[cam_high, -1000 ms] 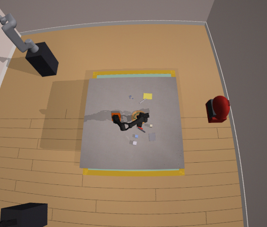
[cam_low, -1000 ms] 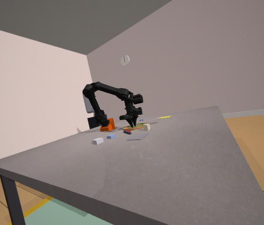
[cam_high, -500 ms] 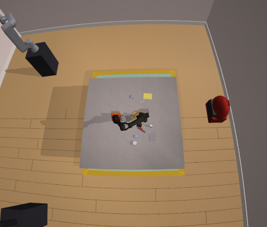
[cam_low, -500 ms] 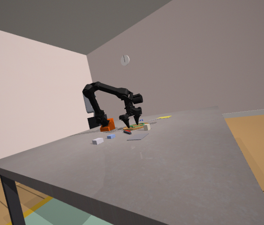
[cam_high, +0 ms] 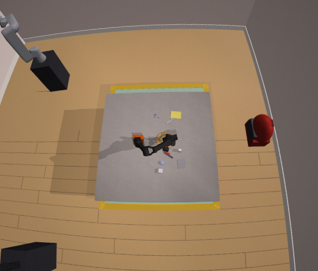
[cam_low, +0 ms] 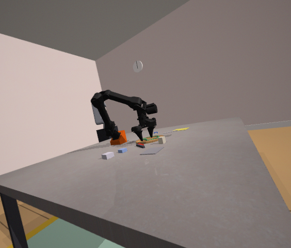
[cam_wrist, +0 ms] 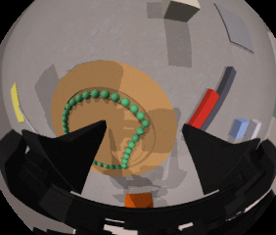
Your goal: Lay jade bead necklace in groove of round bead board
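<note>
The round bead board [cam_high: 160, 140] [cam_low: 138, 141] [cam_wrist: 163, 100] lies flat on the table. The jade bead necklace [cam_low: 155, 138] [cam_wrist: 95, 93] lies on it as a loop of green beads. In the wrist view its upper and upper-left beads run along or close to the groove. From the right side the beads cut inward to a corner at the lower middle, and the groove [cam_wrist: 154, 142] shows bare outside them at the lower right. My gripper [cam_low: 146, 138] [cam_wrist: 145, 125] is open and empty, fingertips wide apart low over the board. The left finger hides some lower-left beads.
A cream block [cam_high: 180, 149] [cam_wrist: 181, 10] and a red and dark piece [cam_low: 140, 145] [cam_wrist: 206, 108] lie near the board. Blue [cam_high: 162, 162] and white [cam_high: 160, 170] blocks, a grey plate [cam_high: 181, 163] and a yellow pad [cam_high: 175, 114] lie farther off. An orange block [cam_high: 137, 136] is by the arm's base.
</note>
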Action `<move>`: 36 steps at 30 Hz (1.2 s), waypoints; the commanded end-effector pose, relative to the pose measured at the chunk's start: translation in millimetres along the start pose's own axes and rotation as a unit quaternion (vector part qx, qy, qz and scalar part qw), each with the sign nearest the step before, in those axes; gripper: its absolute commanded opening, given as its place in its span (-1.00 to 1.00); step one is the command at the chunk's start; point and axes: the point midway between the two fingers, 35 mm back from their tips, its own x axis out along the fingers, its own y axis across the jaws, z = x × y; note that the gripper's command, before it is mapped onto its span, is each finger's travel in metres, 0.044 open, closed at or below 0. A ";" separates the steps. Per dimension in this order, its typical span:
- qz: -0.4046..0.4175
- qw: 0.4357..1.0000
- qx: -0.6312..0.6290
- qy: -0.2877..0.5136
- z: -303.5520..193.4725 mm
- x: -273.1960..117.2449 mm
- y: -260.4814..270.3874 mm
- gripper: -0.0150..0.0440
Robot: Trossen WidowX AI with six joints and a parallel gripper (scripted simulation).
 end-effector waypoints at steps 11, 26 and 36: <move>0.003 0.999 0.054 0.000 -68.6 -29.7 27.2 -0.07; 0.005 0.998 0.065 -0.002 -74.8 -22.9 29.9 -0.08; 0.003 0.998 0.063 -0.001 -76.1 -7.5 29.6 -0.08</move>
